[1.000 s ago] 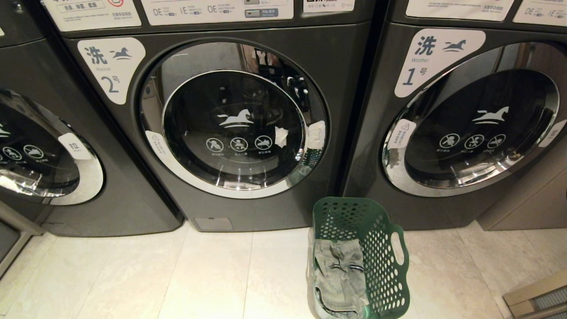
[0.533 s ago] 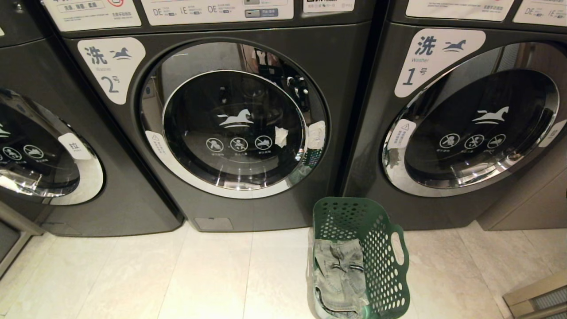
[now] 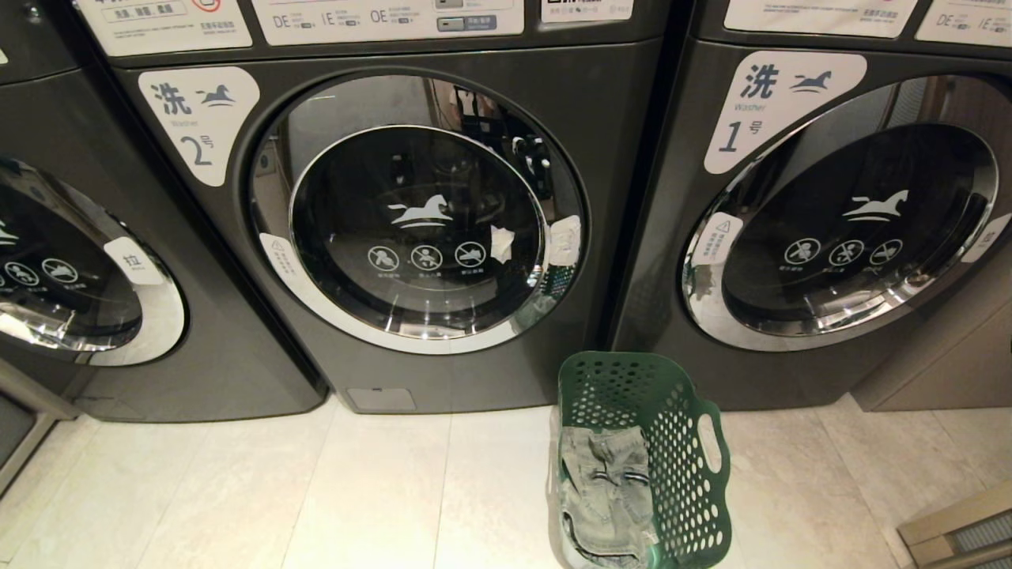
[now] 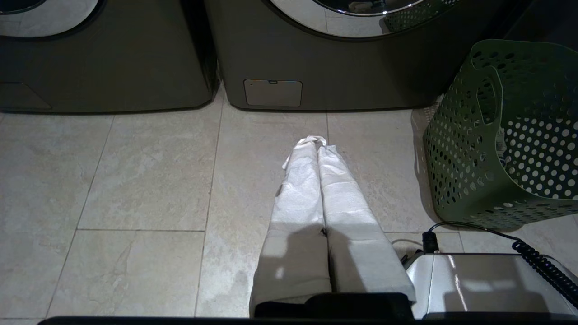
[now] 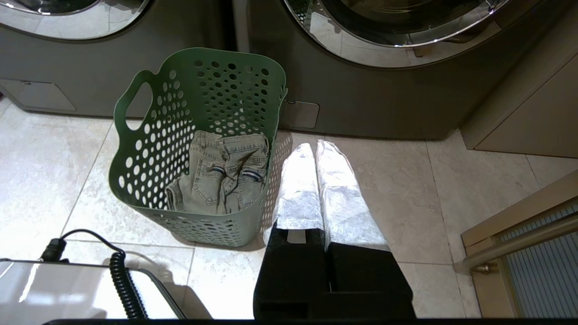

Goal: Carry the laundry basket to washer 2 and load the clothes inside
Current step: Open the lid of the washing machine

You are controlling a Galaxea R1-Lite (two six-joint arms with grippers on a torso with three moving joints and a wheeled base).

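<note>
A green perforated laundry basket [image 3: 686, 466] stands on the tiled floor between washer 2 [image 3: 198, 118] and washer 1. Pale denim clothes [image 3: 609, 490] lie crumpled in its bottom, also seen in the right wrist view [image 5: 221, 171]. Washer 2's round door [image 3: 419, 213] is closed. My left gripper [image 4: 317, 143] hangs shut over bare floor, left of the basket [image 4: 505, 149]. My right gripper [image 5: 315, 146] is shut too, just to the right of the basket [image 5: 149, 149], with nothing held. Neither arm shows in the head view.
A third washer door [image 3: 71, 269] is at the far left. A wooden cabinet edge and rail [image 5: 519, 239] stand at the right. My base with a coiled black cable [image 5: 122, 280] sits near the basket. Open tiled floor [image 3: 237, 490] lies before washer 2.
</note>
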